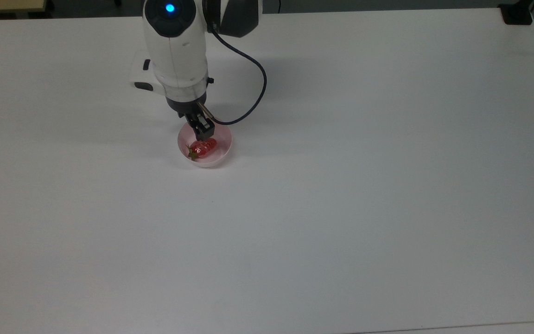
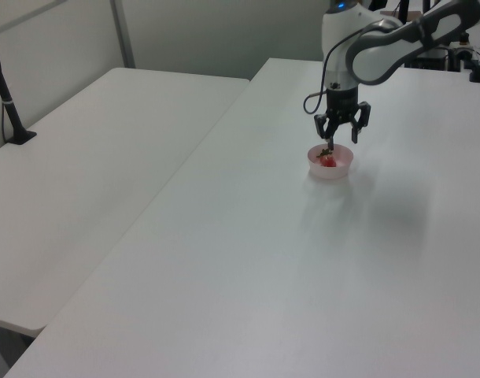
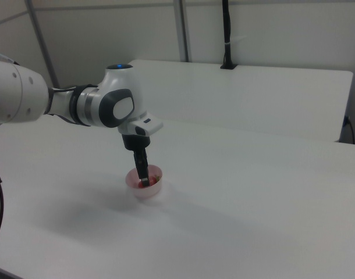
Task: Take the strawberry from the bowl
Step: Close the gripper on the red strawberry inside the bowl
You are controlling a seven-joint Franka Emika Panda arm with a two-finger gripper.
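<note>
The small pale pink bowl (image 1: 226,143) stands on the white table, left of centre in the top view. In it lies the glossy red strawberry (image 1: 203,147), its green stem end toward the top view's left. My gripper (image 2: 341,142) hangs straight down over the bowl, open, fingers spread apart in the left view. One black finger (image 1: 205,131) reaches inside the bowl's rim, just above the strawberry. I cannot tell whether it touches the fruit. In the right view the finger (image 3: 142,170) dips into the bowl (image 3: 149,193) with a bit of red strawberry (image 3: 144,185) beside it.
The white table (image 1: 341,208) stretches wide and bare around the bowl. A black cable (image 1: 255,93) loops from the arm's wrist over the table behind the bowl. A second white table (image 2: 90,173) adjoins on the left view's left, with a black post (image 2: 8,98) clamped on it.
</note>
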